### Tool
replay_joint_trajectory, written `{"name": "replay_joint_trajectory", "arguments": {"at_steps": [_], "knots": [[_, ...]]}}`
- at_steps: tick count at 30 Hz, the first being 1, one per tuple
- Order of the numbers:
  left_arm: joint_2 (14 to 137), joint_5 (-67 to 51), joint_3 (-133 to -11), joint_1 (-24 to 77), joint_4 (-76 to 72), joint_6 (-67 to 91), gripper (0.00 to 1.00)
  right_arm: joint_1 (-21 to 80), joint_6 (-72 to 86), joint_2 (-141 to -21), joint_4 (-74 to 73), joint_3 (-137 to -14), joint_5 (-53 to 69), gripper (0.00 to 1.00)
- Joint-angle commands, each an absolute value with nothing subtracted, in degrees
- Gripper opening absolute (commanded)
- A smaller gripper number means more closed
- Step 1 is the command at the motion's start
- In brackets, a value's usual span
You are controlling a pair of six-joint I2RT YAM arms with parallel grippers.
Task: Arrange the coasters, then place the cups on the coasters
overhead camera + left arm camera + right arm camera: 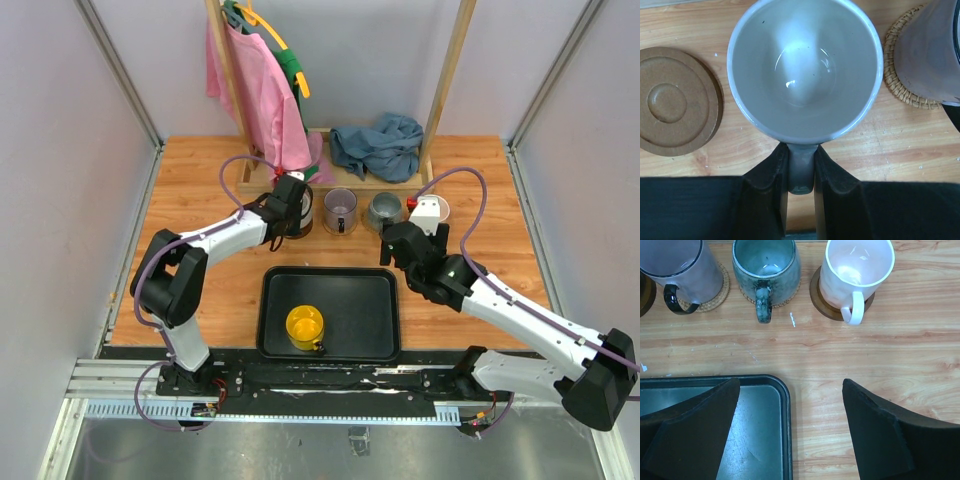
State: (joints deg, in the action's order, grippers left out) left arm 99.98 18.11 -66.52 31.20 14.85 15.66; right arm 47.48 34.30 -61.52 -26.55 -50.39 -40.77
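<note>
Cups are going onto coasters, I judge: near the surface's far edge a bare dark brown coaster (pixel 675 100) lies left of the cream-white cup (pixel 805 65), its handle pinched by the left hand (pixel 801 152); what lies beneath is hidden. A yellow cup (pixel 305 327) sits in the black tray (pixel 375 290). The purple cup (pixel 682 265), grey cup (pixel 765 262) and pink cup (pixel 855 275) stand on theirs. The right hand (pixel 790 390) hangs open. Next: release squarely, then fetch yellow

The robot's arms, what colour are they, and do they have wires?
Both arms are white tubes with chunky black joints: the left arm and the right arm. A purple cable loops along each. The left claw and right claw have black, wedge-shaped fingers.
</note>
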Motion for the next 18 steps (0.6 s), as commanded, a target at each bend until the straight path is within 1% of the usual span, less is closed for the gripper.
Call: {"name": "replay_joint_trajectory", "arguments": {"at_steps": [1,18], "knots": [[99.5,17.6,-69.5,30.8,13.0,16.5,0.01,46.7,35.0,-61.2,-27.7,-49.6,-42.9,0.85],[98.8,18.7,-67.0,30.7,12.7,19.4,0.00,46.0,35.2,-62.6,-27.0,-49.2,-39.7,0.85]]}}
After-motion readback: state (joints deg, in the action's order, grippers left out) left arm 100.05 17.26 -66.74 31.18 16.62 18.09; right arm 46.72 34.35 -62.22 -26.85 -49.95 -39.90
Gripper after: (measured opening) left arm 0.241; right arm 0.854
